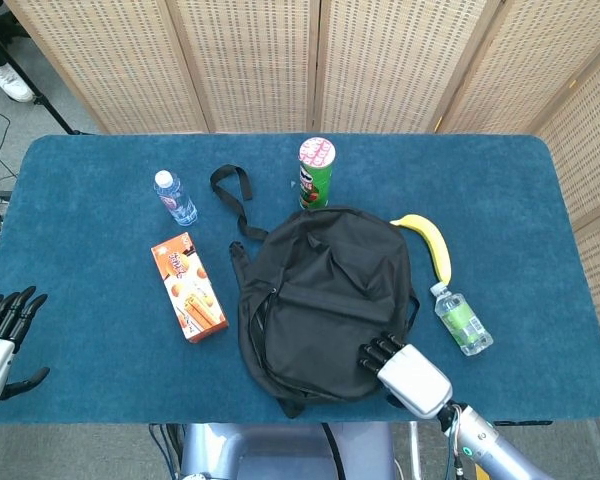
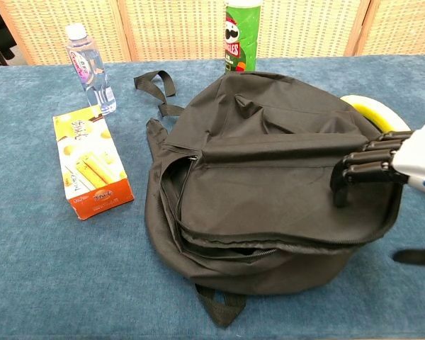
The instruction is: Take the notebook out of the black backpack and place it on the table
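Observation:
The black backpack (image 1: 325, 300) lies flat in the middle of the blue table (image 1: 100, 220), straps toward the far left. Its zipper (image 2: 255, 249) gapes slightly along the near edge. No notebook shows; the inside of the bag is hidden. My right hand (image 1: 405, 372) hovers over the bag's near right corner, fingers (image 2: 361, 164) bent down at the tips onto the fabric and thumb apart, holding nothing. My left hand (image 1: 0, 335) sits at the table's near left edge, fingers spread, empty; the chest view does not show it.
A green chips can (image 1: 316, 173) stands behind the bag. A water bottle (image 1: 175, 197) and an orange snack box (image 1: 189, 286) lie to its left. A banana (image 1: 428, 243) and a small green-labelled bottle (image 1: 461, 319) lie at its right. Wicker screens (image 1: 280, 60) back the table.

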`<state>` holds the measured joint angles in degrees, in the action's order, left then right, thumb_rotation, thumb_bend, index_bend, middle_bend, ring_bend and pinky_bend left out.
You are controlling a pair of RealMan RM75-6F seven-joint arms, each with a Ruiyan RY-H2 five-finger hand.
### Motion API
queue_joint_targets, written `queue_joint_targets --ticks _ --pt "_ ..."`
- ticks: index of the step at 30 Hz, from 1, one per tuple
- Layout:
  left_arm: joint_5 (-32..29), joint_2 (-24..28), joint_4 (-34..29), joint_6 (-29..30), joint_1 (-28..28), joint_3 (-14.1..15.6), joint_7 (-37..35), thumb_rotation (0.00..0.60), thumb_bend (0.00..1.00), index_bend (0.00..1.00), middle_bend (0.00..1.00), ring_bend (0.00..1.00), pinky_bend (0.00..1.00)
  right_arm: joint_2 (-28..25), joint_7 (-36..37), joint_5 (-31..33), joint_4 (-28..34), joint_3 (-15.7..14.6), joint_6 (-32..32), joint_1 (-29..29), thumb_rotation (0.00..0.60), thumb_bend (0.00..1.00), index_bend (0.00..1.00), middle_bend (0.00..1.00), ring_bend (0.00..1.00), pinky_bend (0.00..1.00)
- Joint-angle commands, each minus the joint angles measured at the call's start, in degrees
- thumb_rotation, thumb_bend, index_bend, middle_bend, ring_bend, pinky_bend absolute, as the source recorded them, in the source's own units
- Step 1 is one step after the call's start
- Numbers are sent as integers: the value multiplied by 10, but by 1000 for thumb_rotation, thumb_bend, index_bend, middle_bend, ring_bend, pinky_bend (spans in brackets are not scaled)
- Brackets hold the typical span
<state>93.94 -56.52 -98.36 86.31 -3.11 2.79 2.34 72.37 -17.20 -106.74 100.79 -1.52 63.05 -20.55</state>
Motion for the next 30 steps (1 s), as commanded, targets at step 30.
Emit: queue_joint_targets --ticks 30 --pt "23 -20 -19 -55 -38 2 14 600 160 0 0 0 0 227 -98 436 105 198 58 -70 600 578 679 626 534 414"
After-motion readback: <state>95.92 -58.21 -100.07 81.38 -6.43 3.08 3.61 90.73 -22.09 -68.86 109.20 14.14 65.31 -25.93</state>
